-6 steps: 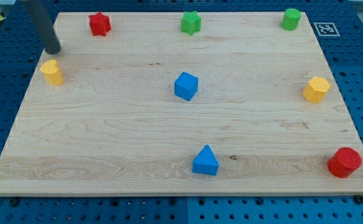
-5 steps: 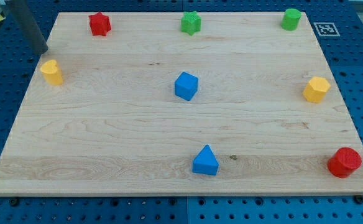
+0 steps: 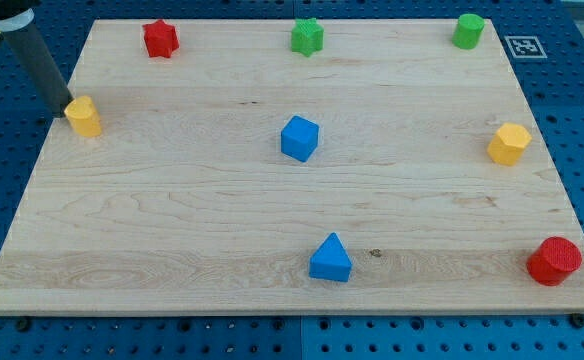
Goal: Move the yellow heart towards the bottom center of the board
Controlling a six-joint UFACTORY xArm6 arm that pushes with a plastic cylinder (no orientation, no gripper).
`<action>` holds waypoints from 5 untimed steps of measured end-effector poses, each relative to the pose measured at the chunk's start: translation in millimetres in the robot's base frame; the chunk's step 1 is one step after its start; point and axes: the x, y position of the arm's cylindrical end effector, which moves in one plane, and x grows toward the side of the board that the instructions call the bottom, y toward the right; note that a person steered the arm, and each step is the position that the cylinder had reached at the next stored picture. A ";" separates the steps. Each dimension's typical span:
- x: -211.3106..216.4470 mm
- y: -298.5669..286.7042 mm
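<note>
Where the board's [image 3: 172,200] left edge runs: my tip [image 3: 60,104] just beside the yellow heart [image 3: 83,116], no fingers.

My tip [image 3: 60,107] sits just beside the yellow heart [image 3: 84,116], at its 10 o'clock. Blue cube [image 3: 299,138] lies mid-board [image 3: 172,200].

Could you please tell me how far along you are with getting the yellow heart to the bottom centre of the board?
Nothing is delivered yet: the yellow heart sits near the board's left edge, high in the view. In hand: my tip is right beside it, on its upper-left side, placed for a push. Left: the whole slide down and rightward to the bottom centre, near the blue triangle.
</note>
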 end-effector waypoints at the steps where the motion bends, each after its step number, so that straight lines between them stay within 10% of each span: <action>1: 9.2 13.9; 5: 11.5 40.3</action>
